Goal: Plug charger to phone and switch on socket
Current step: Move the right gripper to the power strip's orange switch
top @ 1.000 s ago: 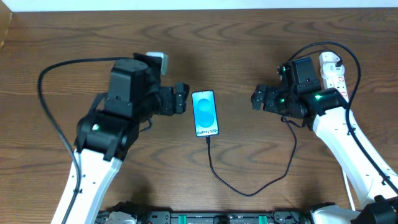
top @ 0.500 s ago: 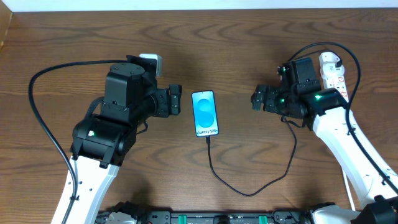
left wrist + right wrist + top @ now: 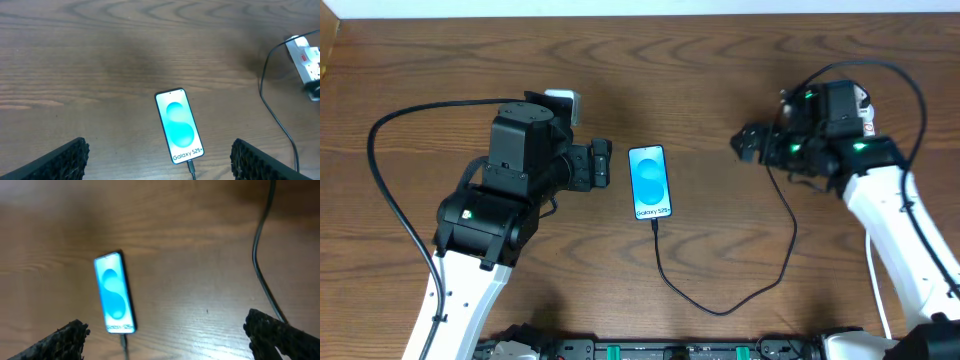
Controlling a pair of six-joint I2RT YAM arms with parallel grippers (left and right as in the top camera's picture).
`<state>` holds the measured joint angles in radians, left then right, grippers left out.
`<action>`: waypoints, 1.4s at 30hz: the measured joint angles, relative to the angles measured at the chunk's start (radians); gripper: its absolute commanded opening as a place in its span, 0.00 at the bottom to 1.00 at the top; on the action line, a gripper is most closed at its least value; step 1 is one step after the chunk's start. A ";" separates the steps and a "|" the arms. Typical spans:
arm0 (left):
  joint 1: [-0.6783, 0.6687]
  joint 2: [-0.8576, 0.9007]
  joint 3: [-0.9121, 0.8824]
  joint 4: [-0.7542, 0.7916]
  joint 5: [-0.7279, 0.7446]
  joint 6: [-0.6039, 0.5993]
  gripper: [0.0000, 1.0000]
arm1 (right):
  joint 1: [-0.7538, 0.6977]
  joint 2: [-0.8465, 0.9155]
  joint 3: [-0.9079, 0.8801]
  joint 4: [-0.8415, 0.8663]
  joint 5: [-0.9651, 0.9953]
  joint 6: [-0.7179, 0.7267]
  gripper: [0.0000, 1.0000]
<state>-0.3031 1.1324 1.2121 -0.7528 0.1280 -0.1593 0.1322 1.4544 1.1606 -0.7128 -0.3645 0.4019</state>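
Surface (image 3: 720, 60): brown wood, with both of my arms reaching in from the near edge.
Left gripper (image 3: 605, 163): spread wide and holding nothing, hovering just beside the phone's left edge.
Right gripper (image 3: 744, 144): spread wide and empty, toward the far right corner, near the socket.
Socket (image 3: 306, 52): white strip at the far right corner, mostly hidden under my right arm from overhead. I cannot tell how its switch stands.
Phone (image 3: 651, 183): flat and face up at the middle of the surface, screen lit blue.
Charger (image 3: 720, 312): black cable looping from the right side toward the near edge, its tip apparently seated in the phone's near end.
Step in hand: I judge the plugging done and the socket's switch not yet pressed.
Next move: I'd carry the right gripper over the strip and press the red switch with one fingertip, keeping clear of the cable.
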 measured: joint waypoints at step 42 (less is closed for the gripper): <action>0.000 0.001 0.000 -0.001 0.000 0.000 0.91 | -0.672 0.439 0.276 -0.035 -0.079 -0.459 0.98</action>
<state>-0.3031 1.1332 1.2121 -0.7536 0.1280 -0.1593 -0.5400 1.8931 1.4364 -0.7483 -0.4435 -0.0574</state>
